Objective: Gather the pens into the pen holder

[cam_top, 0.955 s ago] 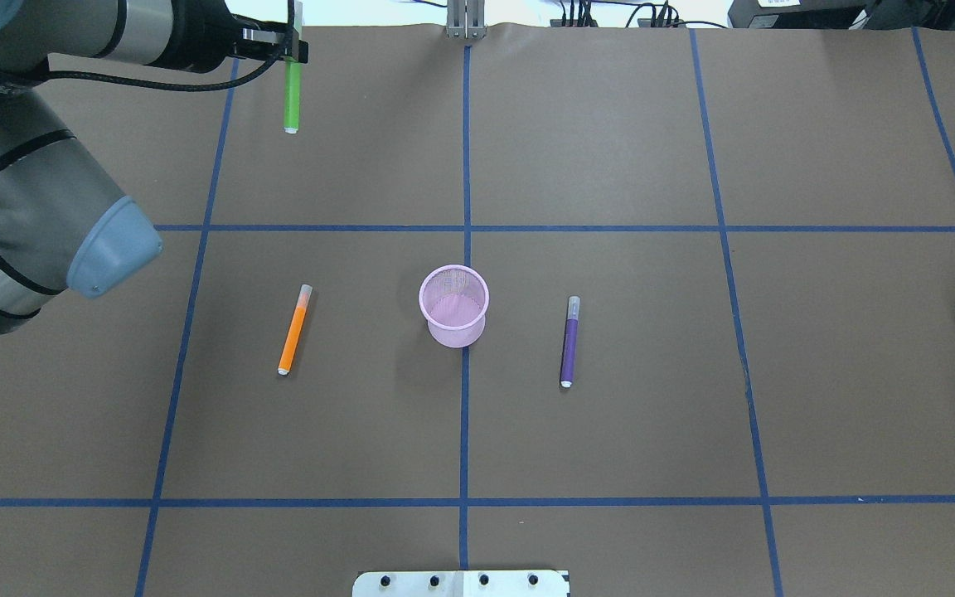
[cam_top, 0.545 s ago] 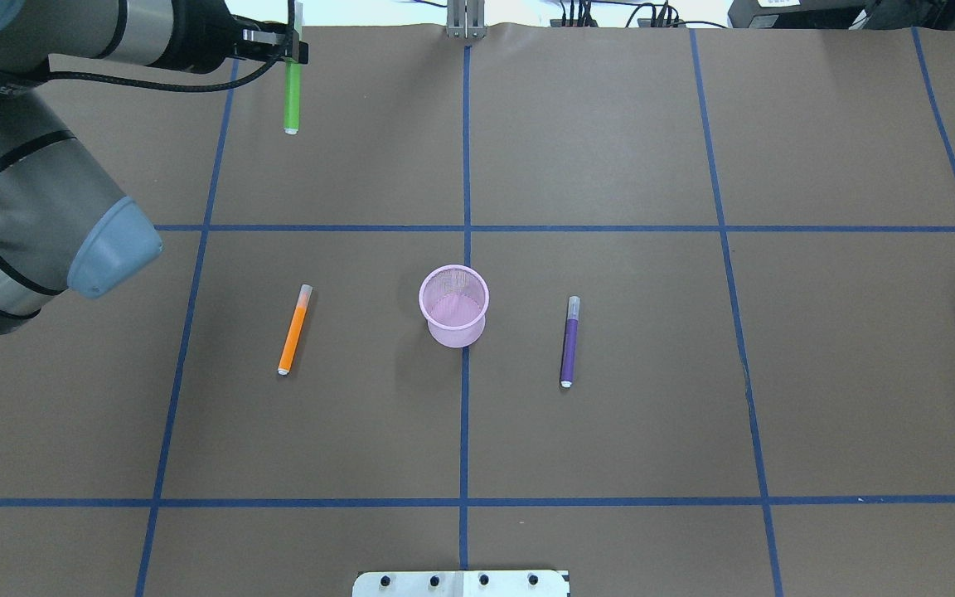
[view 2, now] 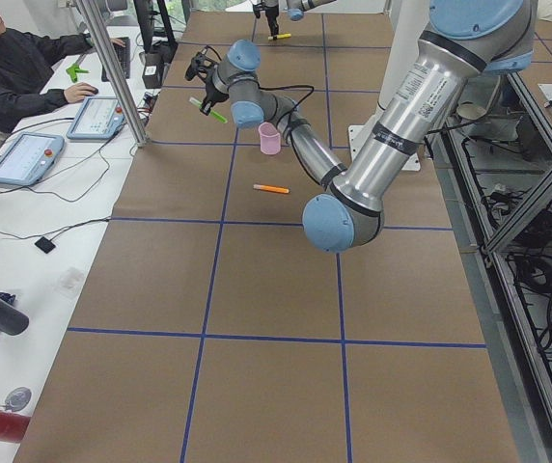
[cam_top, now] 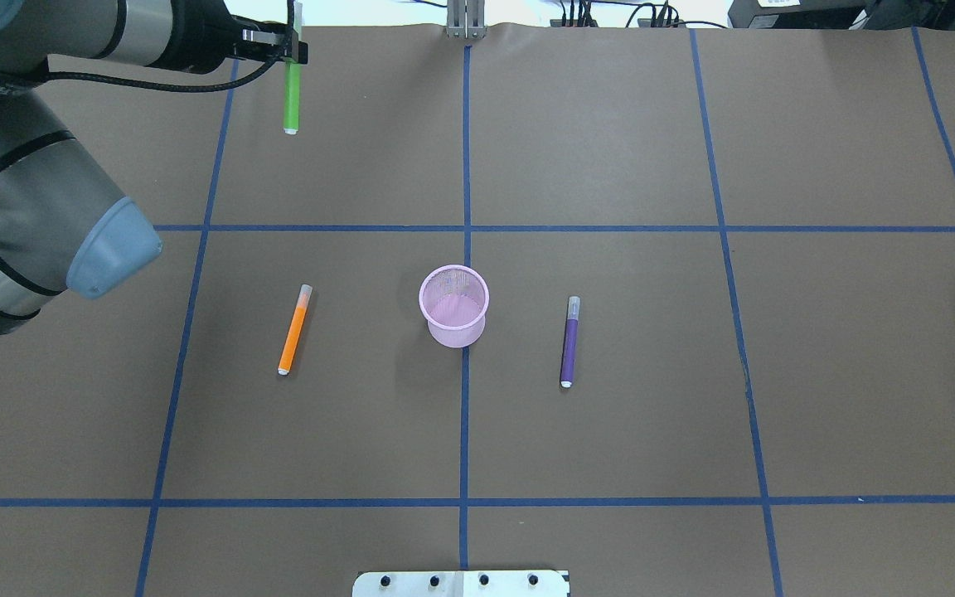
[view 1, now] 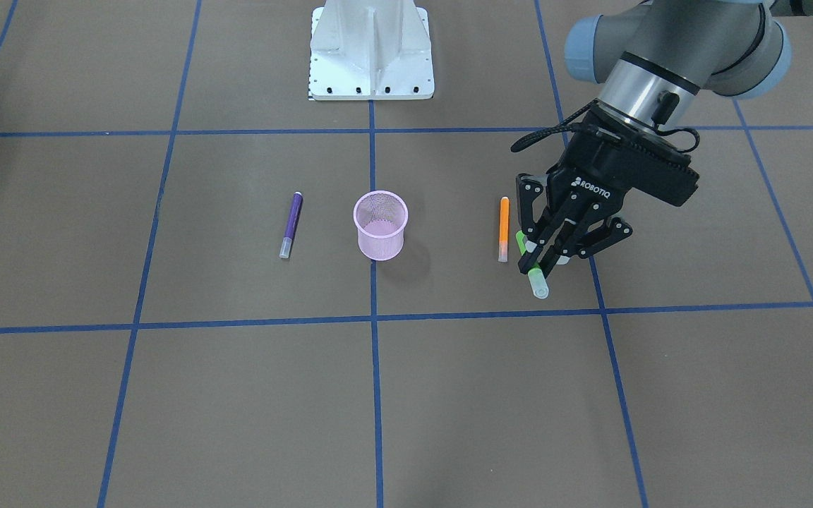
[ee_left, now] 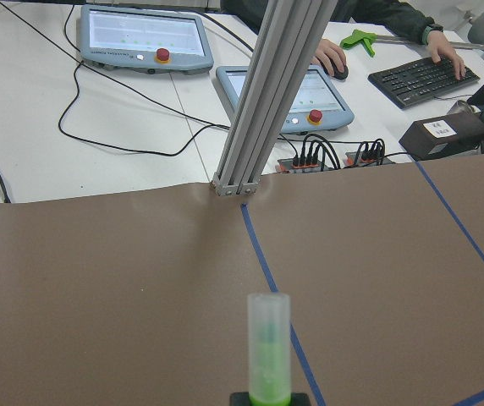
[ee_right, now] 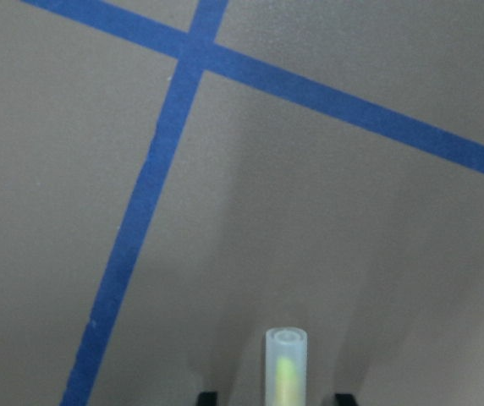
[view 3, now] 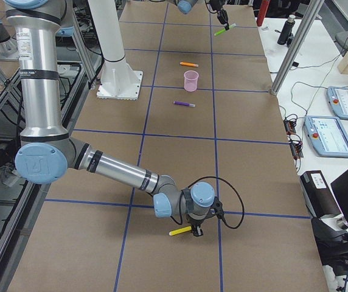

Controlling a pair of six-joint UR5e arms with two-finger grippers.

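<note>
The pink mesh pen holder point(cam_top: 453, 305) point(view 1: 380, 226) stands upright at the table's middle. The orange pen point(cam_top: 294, 329) point(view 1: 504, 226) lies to its left in the overhead view, and the purple pen point(cam_top: 569, 342) point(view 1: 291, 224) lies to its right. My left gripper point(cam_top: 291, 51) point(view 1: 544, 261) is shut on the green pen point(cam_top: 292, 95) point(ee_left: 270, 347) near its clear cap, held above the table's far left part. My right gripper point(view 3: 194, 232) is low at the table's right end, with a yellow-green capped pen point(ee_right: 286, 368) point(view 3: 180, 231) between its fingers. It does not grip it yet.
The white robot base point(view 1: 371, 49) stands at the near table edge. An aluminium post point(cam_top: 465, 21) rises at the far edge, with operator consoles point(ee_left: 140, 38) and a seated person point(view 2: 15, 68) beyond it. Blue tape lines grid the brown table cover.
</note>
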